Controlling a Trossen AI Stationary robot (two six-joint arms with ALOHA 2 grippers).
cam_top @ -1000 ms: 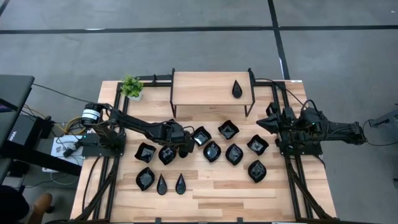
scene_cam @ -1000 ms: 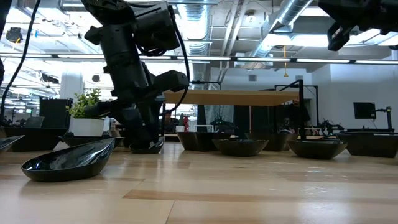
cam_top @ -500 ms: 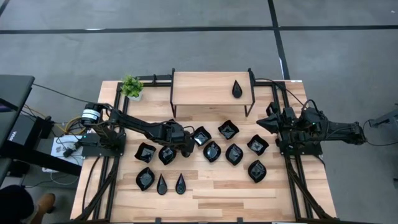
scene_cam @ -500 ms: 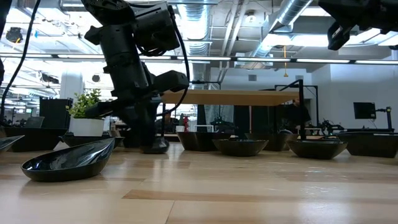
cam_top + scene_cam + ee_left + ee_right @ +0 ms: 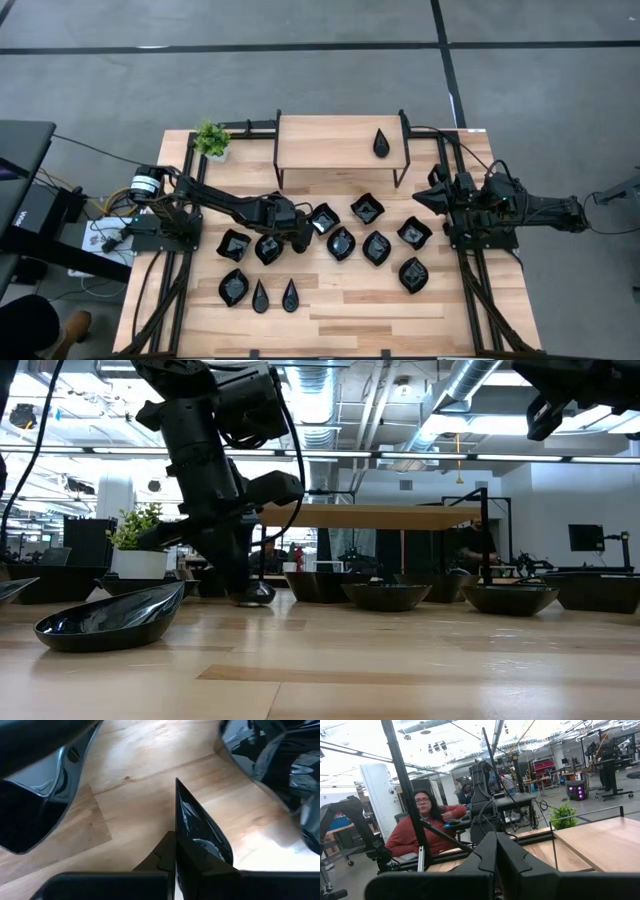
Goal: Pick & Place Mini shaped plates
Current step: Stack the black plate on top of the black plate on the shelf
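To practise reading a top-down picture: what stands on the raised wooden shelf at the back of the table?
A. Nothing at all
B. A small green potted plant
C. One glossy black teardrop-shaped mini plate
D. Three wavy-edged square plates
C: the high view shows a single glossy black teardrop-shaped mini plate near the right end of the raised wooden shelf.

Glossy black mini shaped plates (image 5: 376, 247) on a pale wooden table (image 5: 350, 305).

plates (image 5: 376, 247) – mid-table | one plate (image 5: 381, 144) – on shelf (image 5: 320, 143)
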